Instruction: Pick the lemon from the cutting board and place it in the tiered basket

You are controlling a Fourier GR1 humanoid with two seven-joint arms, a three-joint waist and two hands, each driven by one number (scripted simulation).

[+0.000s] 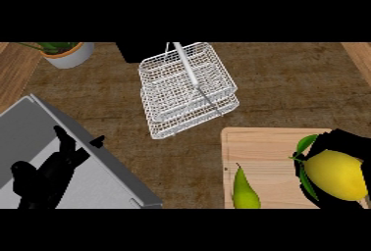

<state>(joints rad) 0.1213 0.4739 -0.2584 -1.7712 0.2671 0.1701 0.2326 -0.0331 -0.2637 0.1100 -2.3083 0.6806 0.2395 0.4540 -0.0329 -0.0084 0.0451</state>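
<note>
the right hand (334, 147) sits at the view's right edge, its black fingers curled round the lemon (337, 175) from behind and beside, so the fruit is clamped in it and not lying free. whether the lemon rests on the cutting board (262, 147) or is just lifted off it cannot be told from this steep angle. a couple of green leaves (305, 143) stick out at the lemon's upper left, close to the fingers.

just left of the lemon, on the same board, a green pear (244, 190) lies with its stem pointing up the view. it is near but apart from the hand; a sweep leftward at board height could knock it and roll it off the board's edge.

the tiered basket (187, 88) stands well apart, up and to the left across the brown counter (290, 83), with a slim handle arching over its top. the lemon is large against the wire trays, so coming in too low risks catching the rim or the handle, and releasing off-centre could let it roll over the shallow wall.

the left hand (43, 171) rests at the lower left with fingers relaxed and apart, over a grey sink (109, 181), out of the path. a potted plant (66, 53) stands at the top left corner.
</note>
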